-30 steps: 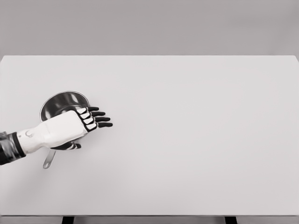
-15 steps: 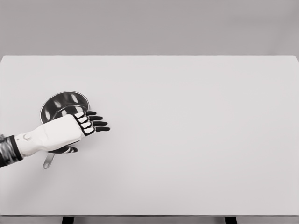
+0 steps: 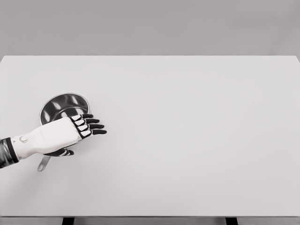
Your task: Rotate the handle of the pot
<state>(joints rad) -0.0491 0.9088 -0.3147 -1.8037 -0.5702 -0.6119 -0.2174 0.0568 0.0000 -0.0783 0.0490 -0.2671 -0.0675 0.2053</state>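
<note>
Fingers (image 3: 93,126) of your left hand (image 3: 56,135) were extended and loosely spread, pointing right, and held nothing that you could see. The thumb curled beneath the palm, close to the handle (image 3: 42,164); whether it touched could not be determined. The pot (image 3: 62,106) stood at the left of the surface (image 3: 197,140), its handle running down and left toward the near edge, with only the tip visible below the wrist. The right hand was not visible.

Judged step: turning the handle, already begun leftward, no grasp visible. The next move called for sweeping the handle further left about the pot's centre.

Room was ample to the right and toward you. The left edge lay near, so a leftward sweep had less margin.
</note>
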